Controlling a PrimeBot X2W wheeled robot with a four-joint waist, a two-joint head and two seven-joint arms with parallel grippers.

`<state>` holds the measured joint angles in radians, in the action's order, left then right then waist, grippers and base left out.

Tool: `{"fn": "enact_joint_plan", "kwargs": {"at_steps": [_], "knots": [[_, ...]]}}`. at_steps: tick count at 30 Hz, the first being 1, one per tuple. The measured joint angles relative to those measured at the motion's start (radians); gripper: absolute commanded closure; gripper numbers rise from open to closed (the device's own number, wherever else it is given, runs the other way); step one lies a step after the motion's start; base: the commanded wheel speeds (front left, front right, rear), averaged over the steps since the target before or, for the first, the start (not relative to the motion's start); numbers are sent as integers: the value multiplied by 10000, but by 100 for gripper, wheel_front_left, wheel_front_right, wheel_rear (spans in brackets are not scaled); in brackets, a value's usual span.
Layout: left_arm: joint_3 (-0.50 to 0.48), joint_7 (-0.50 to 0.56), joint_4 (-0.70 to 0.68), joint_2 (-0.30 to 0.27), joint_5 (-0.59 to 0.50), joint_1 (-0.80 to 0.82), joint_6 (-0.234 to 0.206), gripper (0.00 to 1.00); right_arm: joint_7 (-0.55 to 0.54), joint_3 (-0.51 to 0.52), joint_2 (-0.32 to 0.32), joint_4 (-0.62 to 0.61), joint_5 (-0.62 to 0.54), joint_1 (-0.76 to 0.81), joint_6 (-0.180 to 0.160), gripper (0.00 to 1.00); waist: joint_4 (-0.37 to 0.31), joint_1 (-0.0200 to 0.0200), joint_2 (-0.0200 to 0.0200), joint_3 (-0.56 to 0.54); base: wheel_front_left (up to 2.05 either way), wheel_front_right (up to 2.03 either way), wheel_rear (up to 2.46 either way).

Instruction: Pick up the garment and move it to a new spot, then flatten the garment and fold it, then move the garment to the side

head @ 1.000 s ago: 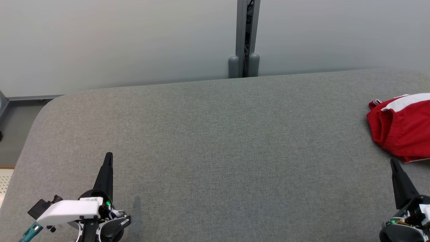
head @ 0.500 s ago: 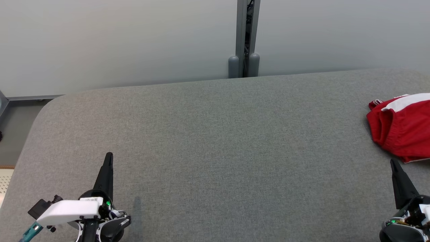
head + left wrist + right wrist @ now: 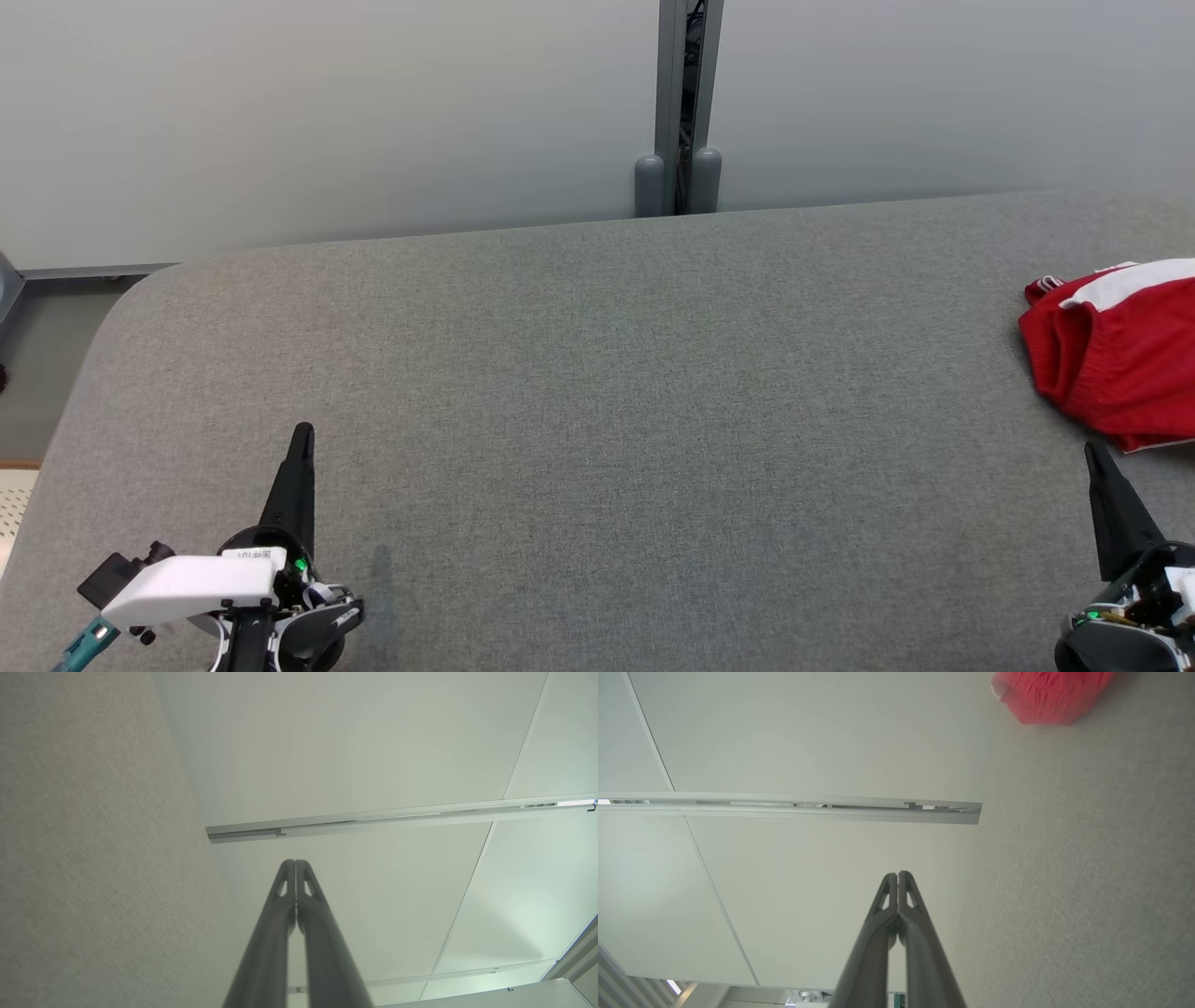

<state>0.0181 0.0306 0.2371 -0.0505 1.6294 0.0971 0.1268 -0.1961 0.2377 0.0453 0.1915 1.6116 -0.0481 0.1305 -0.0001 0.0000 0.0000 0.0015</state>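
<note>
Grey table, wide, with open cloth surface through the middle of the frame. The garment is red with a white band. It lies at the far right edge of the frame and is partly cut off by it. It is a compact, doubled-over heap on the table, with nothing touching it. Whether that is a tidy fold, I cannot tell.

At lower left is the left gripper, at lower right the right gripper, fingers pointing up the frame. Both pairs of jaws are pressed fully together and hold nothing; the wrist views show the tips meeting. The right tip is near the garment's lower hem but apart from it.

Judgement: this fits two stages. Either the cloth waits off to one side to be fetched, or it is folded and set aside with the arms parked. The pictures don't settle which. Either way, thin fingers and soft cloth mean any contact should be deliberate, and the right arm should mind that hem so it doesn't drag it.
</note>
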Motion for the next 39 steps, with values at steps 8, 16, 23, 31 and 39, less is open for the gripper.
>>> {"fn": "enact_joint_plan", "kwargs": {"at_steps": [8, 16, 23, 31, 39], "knots": [[0, 0, 0, 0, 0, 0, 0, 100, 0, 0, 0, 0, 0, 0, 0, 100, 0, 0, 0, 0, 0, 0, 0], [-2, 0, 0, 2, 0, 0, 0, 100, 0, -2, 0, 0, 0, 0, 0, 100, 0, 0, 0, 0, 0, 0, 0], [-4, 0, 0, 2, 0, 0, 0, 100, 0, 2, 0, 0, 0, 0, 0, 100, 0, 0, 0, 0, 0, 0, 0], [-4, 0, 0, 4, -6, 0, 0, 100, 0, 2, 0, 0, 0, 0, 0, 100, 0, 0, 0, 0, 0, 0, 0], [-6, 2, 0, 4, -13, 0, 0, 100, 0, 2, 0, 0, 0, 0, 0, 100, 0, 0, 0, 0, 0, 0, 0]]}}
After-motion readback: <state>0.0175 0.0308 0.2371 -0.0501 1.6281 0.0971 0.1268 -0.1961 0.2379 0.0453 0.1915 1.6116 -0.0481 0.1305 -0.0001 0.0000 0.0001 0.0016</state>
